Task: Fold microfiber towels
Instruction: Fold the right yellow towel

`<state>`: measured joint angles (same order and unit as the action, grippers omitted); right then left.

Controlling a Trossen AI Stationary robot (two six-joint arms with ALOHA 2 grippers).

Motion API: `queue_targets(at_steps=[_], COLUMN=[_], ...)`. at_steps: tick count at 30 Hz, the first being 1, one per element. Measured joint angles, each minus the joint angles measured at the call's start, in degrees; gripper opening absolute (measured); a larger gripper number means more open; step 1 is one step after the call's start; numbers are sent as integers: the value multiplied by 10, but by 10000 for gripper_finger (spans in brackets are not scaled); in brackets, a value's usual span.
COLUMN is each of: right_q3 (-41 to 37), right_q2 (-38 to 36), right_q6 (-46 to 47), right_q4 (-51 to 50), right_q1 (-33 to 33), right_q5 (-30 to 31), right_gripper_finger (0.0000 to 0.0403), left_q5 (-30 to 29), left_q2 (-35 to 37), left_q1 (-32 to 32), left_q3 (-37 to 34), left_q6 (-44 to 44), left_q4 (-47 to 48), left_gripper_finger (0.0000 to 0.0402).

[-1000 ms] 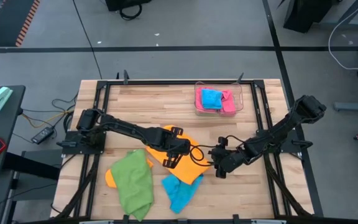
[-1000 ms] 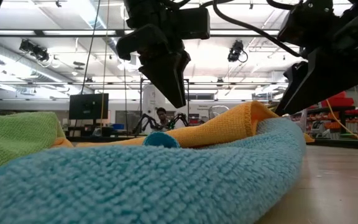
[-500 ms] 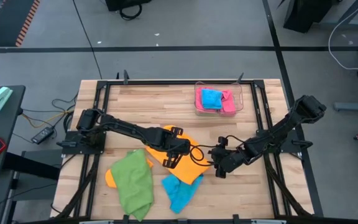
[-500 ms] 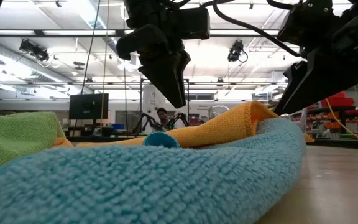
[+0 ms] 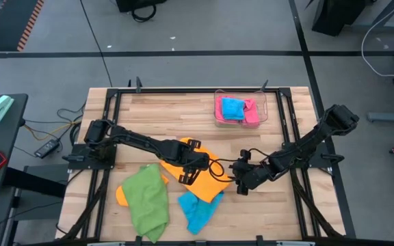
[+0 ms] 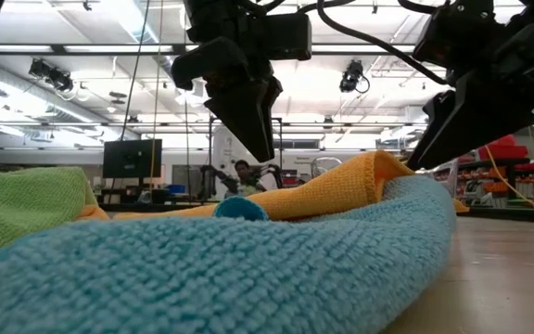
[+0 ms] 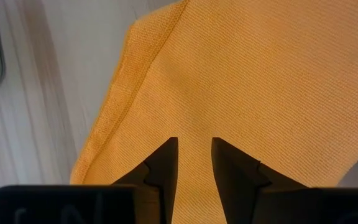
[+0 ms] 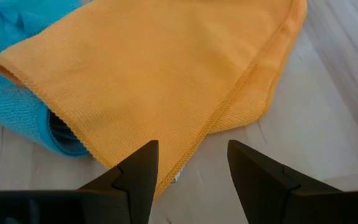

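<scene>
Table [image 5: 156, 109]: tray [image 5: 263, 102] beyond orange towel [image 5: 207, 184].

orange towel [image 5: 207, 179] | green towel [image 5: 147, 201] | sky-blue towel [image 5: 198, 210] | pink towel [image 5: 252, 113] | pale wood table [image 5: 163, 116]

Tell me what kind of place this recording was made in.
Most likely a robotics lab or workshop in an industrial hall. The wooden table sits in a black metal frame on a grey concrete floor, and the low view shows strip ceiling lights, a dark monitor and other equipment behind it.
</scene>
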<state>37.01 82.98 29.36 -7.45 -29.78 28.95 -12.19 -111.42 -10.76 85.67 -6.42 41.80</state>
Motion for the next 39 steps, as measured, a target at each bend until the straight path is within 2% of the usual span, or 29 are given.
queue_targets(at_steps=[9,14,19,22,26,33,39], right_q3=[0,0,0,0,0,0,0], right_q2=[0,0,0,0,0,0,0], right_q6=[-25,-64,-169,-264,-346,-361,-360], right_q4=[0,-26,-13,13,42,62,92], right_q1=[0,0,4,22,76,181,210], right_q5=[17,57,136,139,104,-37,-108], right_gripper_finger=[201,201,201,201,201,201,201], left_q5=[0,-10,-12,-12,-12,-6,2], left_q2=[0,0,0,0,0,-3,-7], left_q1=[0,10,30,40,49,82,132], left_q3=[0,0,0,0,0,0,0], left_q6=[19,-39,-87,-76,-27,28,-17], left_q4=[-46,-75,-94,-90,-63,19,36], left_gripper_finger=[106,102,101,100,100,114,124])
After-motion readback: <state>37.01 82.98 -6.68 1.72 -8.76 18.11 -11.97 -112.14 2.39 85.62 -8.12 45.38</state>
